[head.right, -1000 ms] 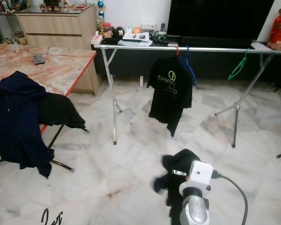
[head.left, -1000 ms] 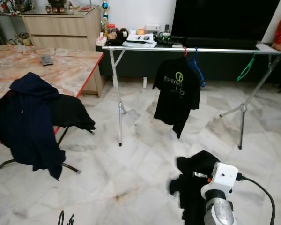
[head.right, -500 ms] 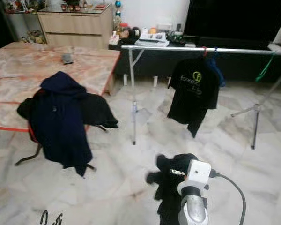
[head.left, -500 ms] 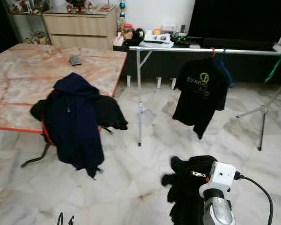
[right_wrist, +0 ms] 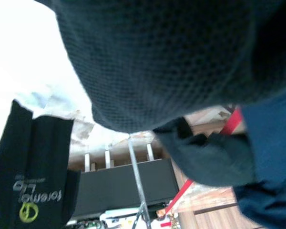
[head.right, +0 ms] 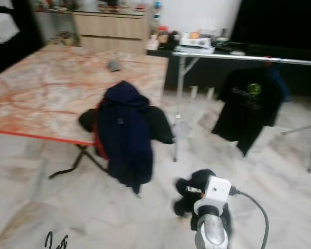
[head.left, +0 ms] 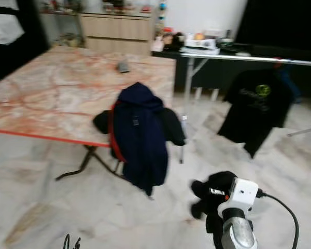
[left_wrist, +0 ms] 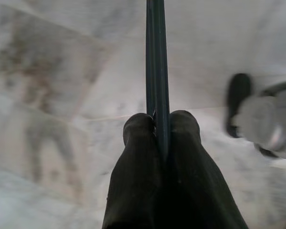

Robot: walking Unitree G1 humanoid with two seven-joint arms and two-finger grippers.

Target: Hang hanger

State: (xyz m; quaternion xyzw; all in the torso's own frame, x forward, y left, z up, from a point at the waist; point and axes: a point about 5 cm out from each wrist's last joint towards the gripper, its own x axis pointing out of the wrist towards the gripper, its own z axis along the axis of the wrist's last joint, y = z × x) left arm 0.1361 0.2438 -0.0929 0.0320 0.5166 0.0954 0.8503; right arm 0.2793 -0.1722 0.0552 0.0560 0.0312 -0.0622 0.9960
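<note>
Currently the left gripper (left_wrist: 156,125) pinches a thin dark hanger (left_wrist: 155,57) tightly; right gripper's fingers (buried in dark garment (head.left: 213,188)) I cannot tell. Cloth could slip mid-walk.

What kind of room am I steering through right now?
Most likely a home living or dining room used for drying laundry. A metal clothes rail carries a black T-shirt, a marble-topped table has a navy hoodie draped over a chair in front of it, and a wooden sideboard stands against the wall.

A marble-topped table (head.left: 52,98) has a navy jacket (head.left: 140,135) draped over a chair in front of it.
</note>
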